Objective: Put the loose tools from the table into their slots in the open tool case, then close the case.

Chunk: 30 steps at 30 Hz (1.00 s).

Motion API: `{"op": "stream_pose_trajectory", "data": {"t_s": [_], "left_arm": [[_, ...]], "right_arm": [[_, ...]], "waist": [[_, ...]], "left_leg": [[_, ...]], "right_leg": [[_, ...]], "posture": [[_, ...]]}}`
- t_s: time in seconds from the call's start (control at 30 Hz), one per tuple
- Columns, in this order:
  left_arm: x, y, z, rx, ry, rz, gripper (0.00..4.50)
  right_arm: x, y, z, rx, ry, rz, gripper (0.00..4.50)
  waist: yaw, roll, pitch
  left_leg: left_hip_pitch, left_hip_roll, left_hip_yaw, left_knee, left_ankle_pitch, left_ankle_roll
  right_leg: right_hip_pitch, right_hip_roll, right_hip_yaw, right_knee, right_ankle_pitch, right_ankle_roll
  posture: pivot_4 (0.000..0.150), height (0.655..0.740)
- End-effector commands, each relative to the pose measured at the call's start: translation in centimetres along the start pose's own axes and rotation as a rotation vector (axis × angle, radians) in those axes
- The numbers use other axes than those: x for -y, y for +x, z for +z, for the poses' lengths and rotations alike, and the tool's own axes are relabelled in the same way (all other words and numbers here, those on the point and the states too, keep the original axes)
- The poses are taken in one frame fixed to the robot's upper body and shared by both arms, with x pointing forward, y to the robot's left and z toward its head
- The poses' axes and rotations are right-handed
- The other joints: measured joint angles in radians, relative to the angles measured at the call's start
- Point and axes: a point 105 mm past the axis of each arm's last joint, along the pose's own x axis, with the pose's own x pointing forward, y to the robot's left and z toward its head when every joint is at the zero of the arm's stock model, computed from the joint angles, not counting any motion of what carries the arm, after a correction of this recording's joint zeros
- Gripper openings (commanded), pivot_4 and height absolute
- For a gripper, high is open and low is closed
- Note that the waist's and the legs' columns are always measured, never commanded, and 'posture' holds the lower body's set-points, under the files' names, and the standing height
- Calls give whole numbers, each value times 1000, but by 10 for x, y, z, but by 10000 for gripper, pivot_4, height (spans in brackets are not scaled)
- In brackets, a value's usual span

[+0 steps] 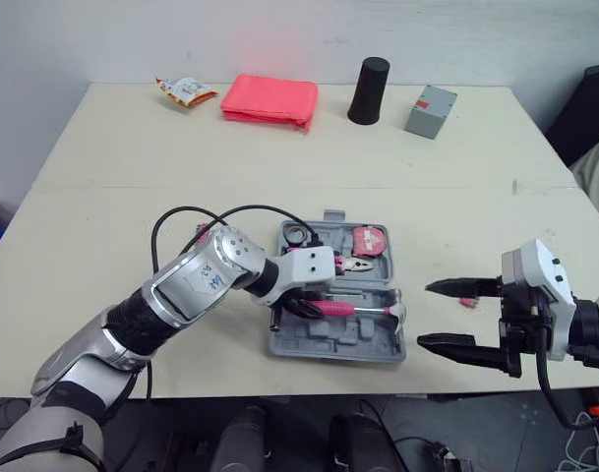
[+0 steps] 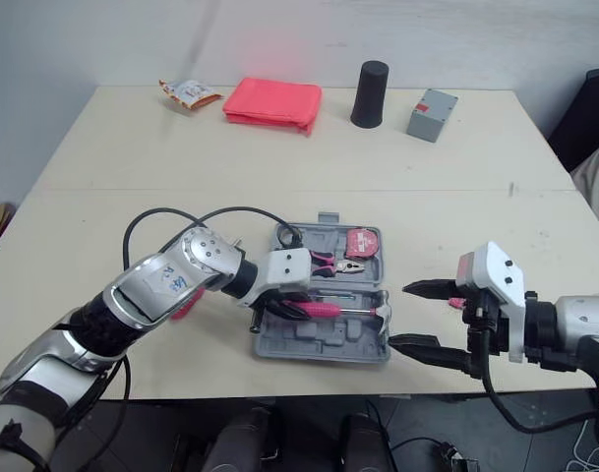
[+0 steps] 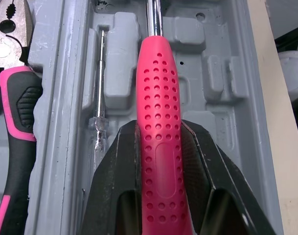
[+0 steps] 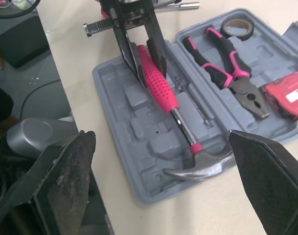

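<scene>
We show the hammer [image 1: 338, 308] lying across the near half of the open case [image 1: 309, 346]. Its pink handle is clamped between the left jaws, which are closed tight on it near the butt end, and the steel head rests at the case's right edge. We cannot tell whether it is seated in its slot. Beside the handle, in the same half, lies a clear screwdriver [image 3: 98, 132]. In the far half we see the pliers [image 4: 239, 85], a tape roll [image 4: 239, 35] and a tape measure [image 1: 369, 239]. The case sits near the front edge of the surface [image 1: 132, 197]. The right jaws stand wide apart, holding nothing, just right of the case and clear of it, with a small pink piece [image 1: 467, 302] on the surface near them. Along the far edge we find a packet [image 1: 186, 90], a red cloth [image 1: 269, 100], a black cup [image 1: 369, 90] and a grey box [image 1: 431, 110].
</scene>
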Motion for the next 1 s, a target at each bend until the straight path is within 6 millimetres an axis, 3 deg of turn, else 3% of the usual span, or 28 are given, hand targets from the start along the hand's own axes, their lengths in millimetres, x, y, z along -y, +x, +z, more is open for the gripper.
{"op": "stream_pose_trajectory", "data": {"t_s": [0.03, 0.23, 0.37, 0.47, 0.53, 0.57, 0.63, 0.73, 0.87, 1.0], "left_arm": [[-4, -8, -2, -24, 35, 10, 4879], [-5, -18, -5, -6, 23, -3, 4879], [-8, -6, -4, 19, 16, 11, 4879], [-10, -6, -4, 25, 2, 21, 19016], [-9, -16, 1, 48, 7, 14, 28928], [-6, -24, 5, 72, 14, -5, 30682], [-3, -33, 9, 110, 30, -29, 40144], [-4, -33, 11, 222, 34, -26, 40144], [4, -14, 9, 396, -54, -62, 28441], [0, 3, 5, 451, -111, -31, 13557]], "right_arm": [[-1, 1, 7, 23, -27, -1, 45000], [3, 5, 7, 33, -32, -9, 45000], [5, 8, 8, 39, -41, -8, 45000], [6, 8, 8, 34, -54, -6, 45000], [7, 7, 8, 33, -58, -8, 45000], [7, 7, 8, 33, -60, -8, 45000], [7, 7, 8, 32, -62, -8, 45000], [6, 7, 6, 31, -63, -6, 45000], [4, 11, 4, 43, -54, 2, 45000], [3, 14, 3, 51, -47, 5, 45000]], "waist": [[0, 0, 0], [0, 0, 0], [0, 0, 0], [0, 0, 0], [0, 0, 0], [-1, 0, 0], [-1, 0, 0], [-1, 1, 0], [0, 1, -1], [1, 1, -1]], "left_leg": [[0, 0, 0, 0, 0, 0], [0, 0, 0, 0, 0, 0], [0, 0, 0, 1, 0, 0], [-2, 0, -1, 7, -1, 1], [-3, 1, -1, 8, -1, 2], [-3, 1, -2, 8, -1, 2], [-3, 1, -2, 8, -1, 2], [-3, 1, -2, 8, -1, 2], [-3, 0, -2, 10, -1, 2], [-4, 0, -3, 11, -2, 3]], "right_leg": [[0, 0, 0, 0, 0, 0], [0, 0, 0, 0, 0, 0], [0, 0, 0, 1, 0, 0], [0, 0, -1, 2, 0, 0], [0, 0, -1, 2, 0, 0], [0, 0, -1, 2, 0, 0], [0, 0, -1, 2, 0, 0], [0, 0, -1, 2, 0, 0], [1, 0, -1, 2, 0, 0], [2, -1, -2, 2, 1, 2]], "posture": [[1500, 7355], [1500, 7355], [1500, 7355], [1500, 7355], [1500, 7355], [1500, 7355], [1500, 7355], [1500, 7355], [1500, 7355], [1500, 7355]]}}
